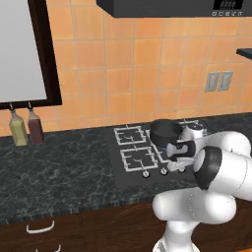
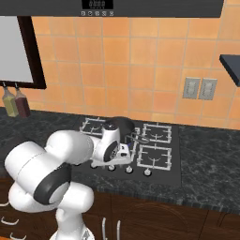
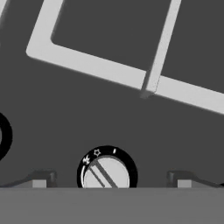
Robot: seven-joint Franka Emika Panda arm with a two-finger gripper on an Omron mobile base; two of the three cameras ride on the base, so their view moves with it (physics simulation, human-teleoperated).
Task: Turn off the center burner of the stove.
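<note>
The stove (image 1: pixel 118 165) is a flat black cooktop with grey-white wire grates (image 1: pixel 138 158) and small silver knobs (image 1: pixel 146 173) along its front. A dark pan (image 1: pixel 165 131) sits over the middle, and a faint blue glow shows under its near edge where the center burner (image 1: pixel 160 145) lies. My gripper (image 1: pixel 175 166) hangs low over the knob row, just in front of the pan. In the hand view a round silver knob (image 3: pixel 107 173) with a black ring stands between my fingertips (image 3: pixel 41 179). The gripper (image 3: pixel 111 180) is open and its tips are apart from the knob.
Two bottles (image 1: pixel 27 127) stand on the counter at the left under a dark-framed window. Wall outlets (image 2: pixel 199 88) sit on the orange tiles at the right. A hood (image 2: pixel 140 7) hangs above. Dark stone counter (image 1: pixel 59 162) flanks the cooktop. A second knob's ring (image 3: pixel 3 135) shows at the hand view's left edge.
</note>
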